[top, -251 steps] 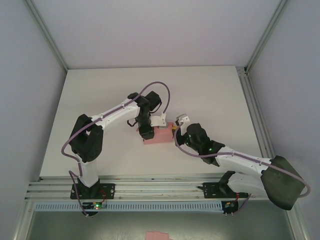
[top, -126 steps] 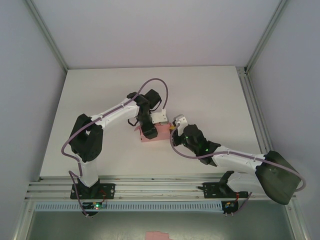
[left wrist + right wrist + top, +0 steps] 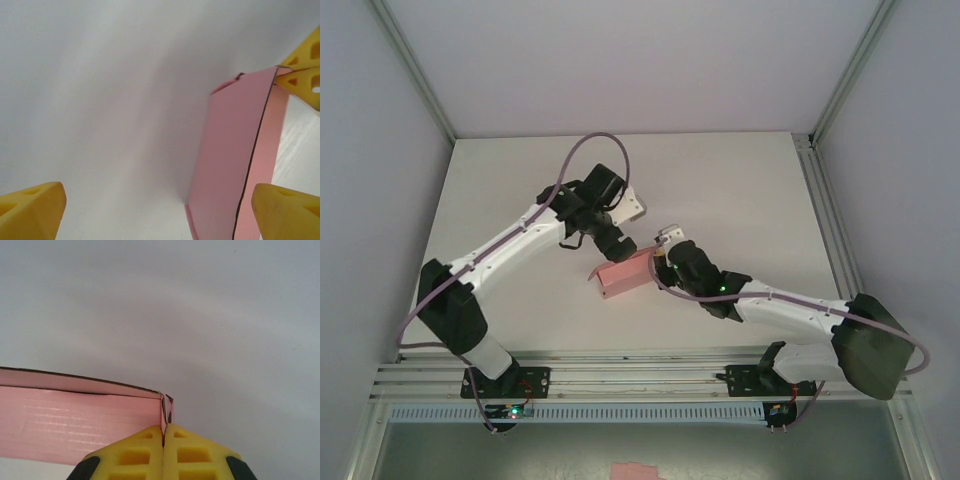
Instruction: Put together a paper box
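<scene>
The pink paper box (image 3: 625, 273) is held up, partly folded and tilted, over the middle of the white table (image 3: 520, 180). My right gripper (image 3: 663, 262) is shut on a thin card flap at the box's right end, and its yellow fingers (image 3: 150, 450) pinch that edge (image 3: 165, 410). In the right wrist view, the box's long side (image 3: 75, 425) stretches left of those fingers. My left gripper (image 3: 618, 248) hovers just behind the box, open and holding nothing. In the left wrist view, its yellow fingertips (image 3: 30, 210) stand far apart, with the box wall (image 3: 235, 150) near the right one.
A small pink paper scrap (image 3: 633, 470) lies below the table's front rail. Aluminium frame rails (image 3: 620, 372) run along the near edge and up the right side (image 3: 830, 230). Grey walls close in the table on three sides.
My left gripper has opened, let go of the box and risen. The right gripper has shifted left with the box, which now sits skewed.
</scene>
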You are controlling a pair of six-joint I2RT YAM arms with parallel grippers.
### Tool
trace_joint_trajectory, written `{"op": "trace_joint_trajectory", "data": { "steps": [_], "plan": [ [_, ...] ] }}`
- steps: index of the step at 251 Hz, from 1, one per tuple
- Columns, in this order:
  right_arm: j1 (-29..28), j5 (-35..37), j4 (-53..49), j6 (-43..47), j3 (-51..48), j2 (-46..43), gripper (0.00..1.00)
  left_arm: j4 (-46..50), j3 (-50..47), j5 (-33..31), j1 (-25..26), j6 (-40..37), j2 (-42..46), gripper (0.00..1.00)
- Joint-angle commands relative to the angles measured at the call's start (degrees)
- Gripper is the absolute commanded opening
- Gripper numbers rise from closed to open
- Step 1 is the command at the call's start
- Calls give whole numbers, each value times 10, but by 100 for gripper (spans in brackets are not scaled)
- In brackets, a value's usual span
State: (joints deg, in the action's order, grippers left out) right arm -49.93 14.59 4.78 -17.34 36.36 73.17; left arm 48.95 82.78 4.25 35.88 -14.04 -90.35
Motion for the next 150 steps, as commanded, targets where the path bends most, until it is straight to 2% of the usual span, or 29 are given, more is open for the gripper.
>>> {"op": "trace_joint_trajectory", "data": {
  "steps": [1, 35, 51, 64, 71, 93, 115, 150],
  "plan": [
    [-10, 23, -157, -35, 30, 43, 0, 8, -31, -73, -2, 135, 56, 98],
    [-13, 33, -204, -53, 75, 69, 0, 9, -97, -92, 2, 218, 143, 97],
    [-15, 32, -207, -57, 82, 75, 0, 6, -136, -92, 4, 255, 179, 89],
    [-18, 32, -208, -59, 86, 77, 0, 10, -155, -85, 5, 277, 194, 71],
    [-20, 28, -211, -59, 90, 79, 0, 18, -157, -80, 7, 284, 197, 66],
    [-28, 27, -216, -57, 100, 83, 0, 15, -163, -73, 12, 307, 194, 63],
    [-31, 29, -220, -60, 105, 84, 0, 8, -157, -43, 18, 331, 170, 55],
    [-35, 27, -218, -70, 106, 87, 0, 35, -147, -75, 36, 361, 144, 52]
  ]
}}
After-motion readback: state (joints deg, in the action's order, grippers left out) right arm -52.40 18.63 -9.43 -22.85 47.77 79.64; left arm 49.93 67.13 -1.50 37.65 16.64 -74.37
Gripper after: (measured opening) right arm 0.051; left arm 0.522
